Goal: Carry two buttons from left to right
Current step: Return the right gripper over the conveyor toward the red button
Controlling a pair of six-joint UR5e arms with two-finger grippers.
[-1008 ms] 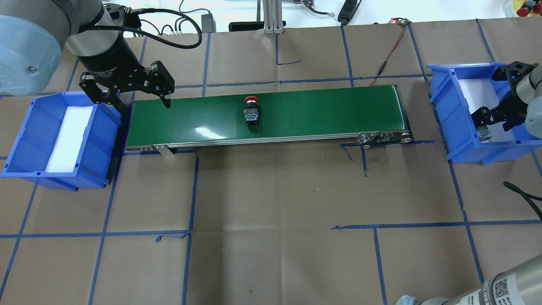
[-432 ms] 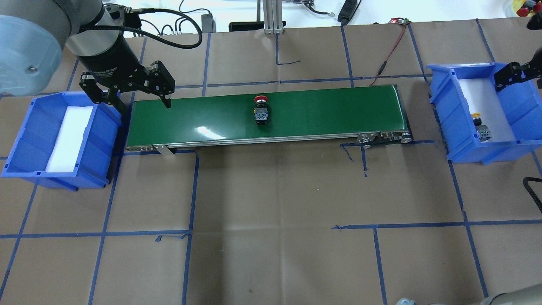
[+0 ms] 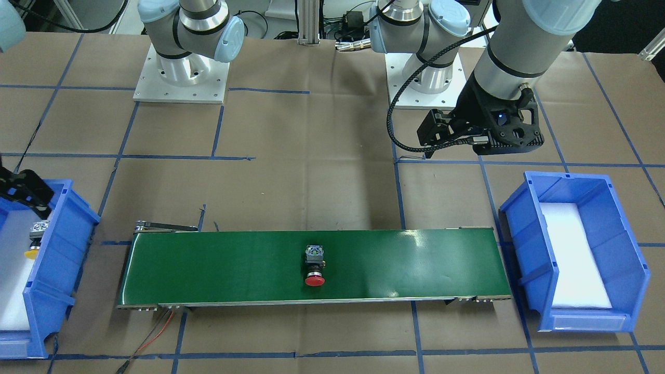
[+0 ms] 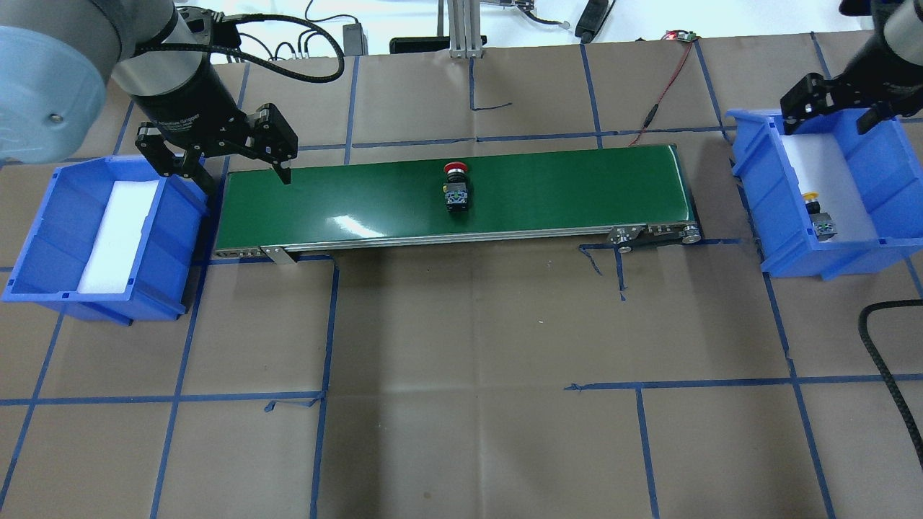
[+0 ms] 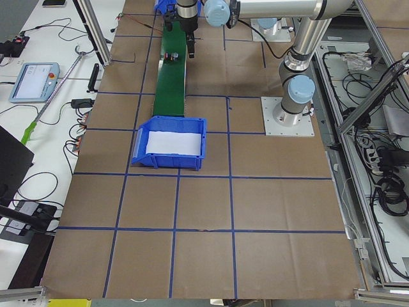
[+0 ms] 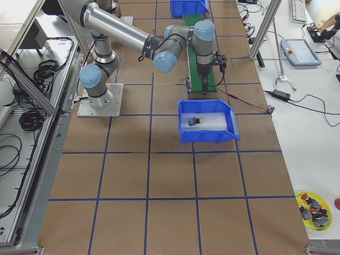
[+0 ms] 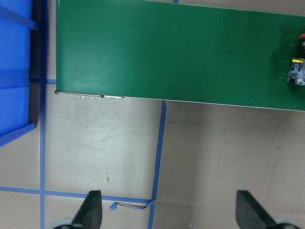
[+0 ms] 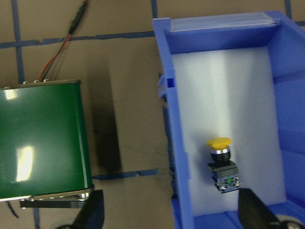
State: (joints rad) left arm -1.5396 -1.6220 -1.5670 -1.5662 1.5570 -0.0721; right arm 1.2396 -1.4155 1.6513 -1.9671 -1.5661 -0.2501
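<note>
The red button (image 4: 456, 189) lies on its side near the middle of the green conveyor belt (image 4: 562, 184); it also shows in the front view (image 3: 314, 266) and at the right edge of the left wrist view (image 7: 298, 71). The yellow button (image 4: 819, 216) lies on white foam in the right blue bin (image 4: 763, 194), seen also in the right wrist view (image 8: 222, 162). My left gripper (image 4: 232, 171) is open and empty above the belt's left end. My right gripper (image 4: 833, 114) is open and empty, above the far end of the right bin.
The left blue bin (image 4: 36, 238) holds only white foam. A red wire (image 4: 665, 85) runs to the belt's far right corner. A black cable (image 4: 887, 360) lies at the right edge. Both arm bases (image 3: 179, 78) stand in front of the belt.
The red button has ridden the belt to the right. My right gripper has lifted out of the right bin and moved back, leaving the yellow button there. My left gripper has not moved.
</note>
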